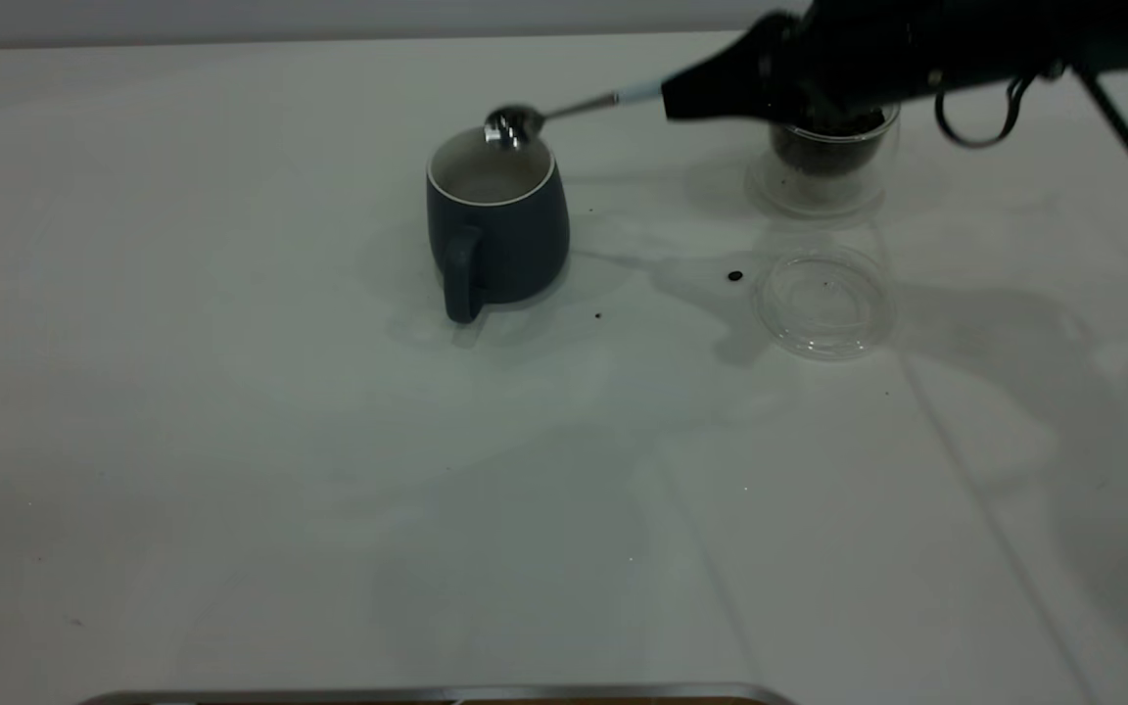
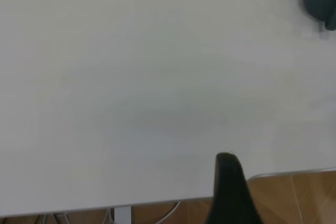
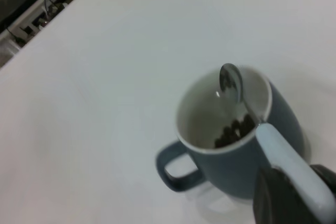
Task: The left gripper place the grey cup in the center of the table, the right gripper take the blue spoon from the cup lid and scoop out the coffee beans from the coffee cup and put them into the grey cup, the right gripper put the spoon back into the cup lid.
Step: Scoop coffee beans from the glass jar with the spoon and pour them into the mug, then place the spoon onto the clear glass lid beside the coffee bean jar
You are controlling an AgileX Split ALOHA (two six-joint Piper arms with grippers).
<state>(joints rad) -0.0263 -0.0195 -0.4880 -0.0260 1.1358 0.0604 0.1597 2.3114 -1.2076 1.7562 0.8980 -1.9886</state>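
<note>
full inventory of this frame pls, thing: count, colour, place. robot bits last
mug: 1, slate grey, white inside, table centre, handle toward the camera
beans in mug: several, dark, on its floor
glass cup: 1, clear, back right, partly behind the right arm
beans in glass cup: heap, dark brown
lid: 1, clear glass, flat on the table in front of the glass cup, nothing on it
stray bean: 1, dark, on the table just left of the lid
spoon: 1, steel bowl, pale blue handle, bowl over the mug's mouth
table: 1, white
right hand: 1, black, shut on the spoon handle, above the table between mug and glass cup
left hand: 1, black, near the table edge, away from the mug
</note>
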